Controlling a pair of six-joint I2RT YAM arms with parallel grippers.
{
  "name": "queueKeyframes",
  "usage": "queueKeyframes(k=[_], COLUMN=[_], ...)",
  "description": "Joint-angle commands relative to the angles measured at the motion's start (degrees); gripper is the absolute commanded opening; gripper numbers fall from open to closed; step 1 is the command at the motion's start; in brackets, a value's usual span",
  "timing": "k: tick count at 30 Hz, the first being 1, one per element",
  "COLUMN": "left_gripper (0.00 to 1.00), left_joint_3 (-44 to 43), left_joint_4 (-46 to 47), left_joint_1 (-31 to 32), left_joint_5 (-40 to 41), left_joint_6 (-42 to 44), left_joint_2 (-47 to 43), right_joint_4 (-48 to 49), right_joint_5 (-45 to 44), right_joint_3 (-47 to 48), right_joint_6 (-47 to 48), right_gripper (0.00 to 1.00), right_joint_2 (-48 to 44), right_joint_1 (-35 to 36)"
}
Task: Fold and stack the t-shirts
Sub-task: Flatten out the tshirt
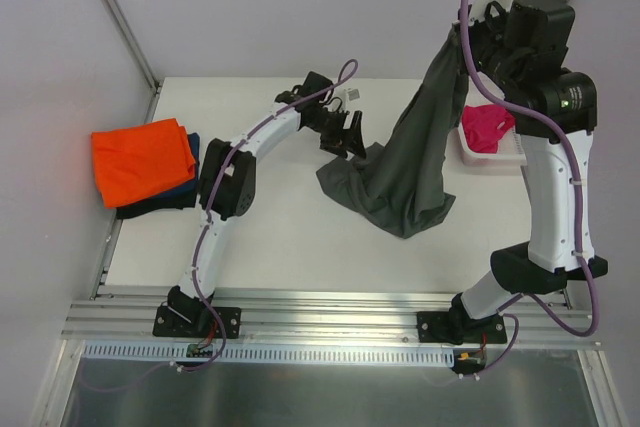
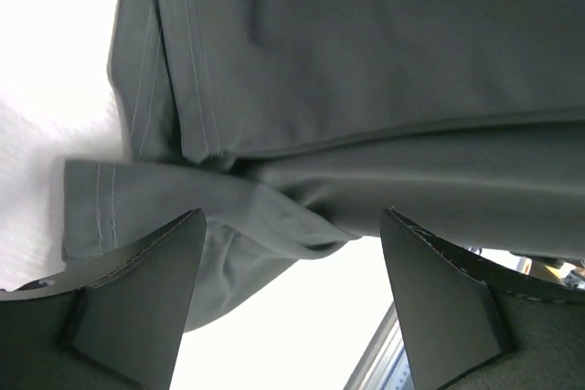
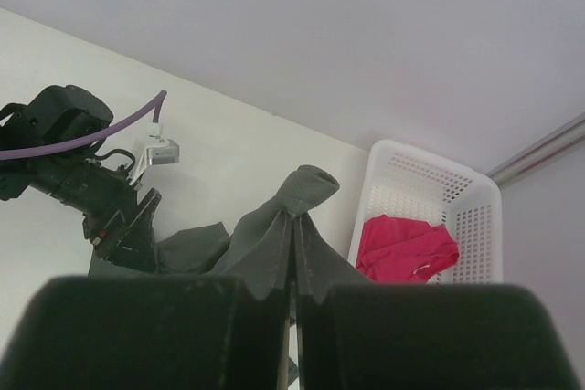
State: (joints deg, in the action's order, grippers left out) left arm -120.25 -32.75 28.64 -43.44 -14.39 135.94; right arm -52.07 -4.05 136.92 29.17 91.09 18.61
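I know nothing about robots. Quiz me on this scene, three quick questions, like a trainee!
1. True or false: the orange shirt lies in the basket.
2. Which tool holds the grey shirt up? A) left B) right C) neither
3. Fill in: the basket holds a shirt coloured ____.
Key: 1 false, it lies folded on a dark shirt on the table; 2 B, the right tool grips it, the left tool is open; 3 pink, the pink shirt.
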Motion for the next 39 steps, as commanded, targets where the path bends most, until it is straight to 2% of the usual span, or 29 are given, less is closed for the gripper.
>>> queueKeyframes(k=[1, 8, 11, 17, 25, 35, 36, 38, 39], left_gripper=[0.78, 0.78, 0.78, 0.77, 0.68, 0.65, 0.60, 0.60, 0.64], left_joint_3=[-4.20, -8.69, -8.08, -7.72, -6.85, -4.03, -3.94, -3.33, -3.33], left_joint_4=[1.90, 3.49, 3.57, 3.66, 4.10, 4.19, 4.19, 4.10, 4.10], left_joint_1=[-0.08, 0.01, 0.27, 0.27, 0.36, 0.98, 1.24, 1.33, 1.33], left_joint_5=[-2.09, -2.44, -2.79, -3.23, -4.11, -4.90, -4.55, -2.54, -2.00], left_joint_6=[-0.46, -0.11, -0.11, -0.37, -1.34, -1.95, -1.95, -1.78, -1.87], left_joint_2=[2.30, 8.20, 8.99, 8.99, 8.47, 6.01, 5.74, 5.13, 4.60], right_joint_4=[2.33, 1.98, 1.98, 2.06, 1.98, 1.98, 2.06, 1.89, 1.89], right_joint_5=[-0.08, 0.01, -0.08, -0.25, -0.43, 0.01, 0.19, 0.54, 0.54], right_joint_3=[0.28, -2.27, -2.80, -2.10, -1.66, -1.22, -1.22, -1.04, -1.04], right_joint_6=[-0.69, -0.69, -0.69, -0.69, -0.78, -1.92, -2.01, -2.18, -2.27], right_gripper=[0.00, 0.01, 0.01, 0.01, 0.01, 0.01, 0.01, 0.01, 0.00], right_joint_2=[-0.82, -1.97, -2.14, -1.62, -0.91, 0.14, 0.23, 0.49, 0.58], right_joint_1=[-0.42, -0.42, -0.59, -0.77, -0.86, -1.47, -1.47, -1.65, -1.74])
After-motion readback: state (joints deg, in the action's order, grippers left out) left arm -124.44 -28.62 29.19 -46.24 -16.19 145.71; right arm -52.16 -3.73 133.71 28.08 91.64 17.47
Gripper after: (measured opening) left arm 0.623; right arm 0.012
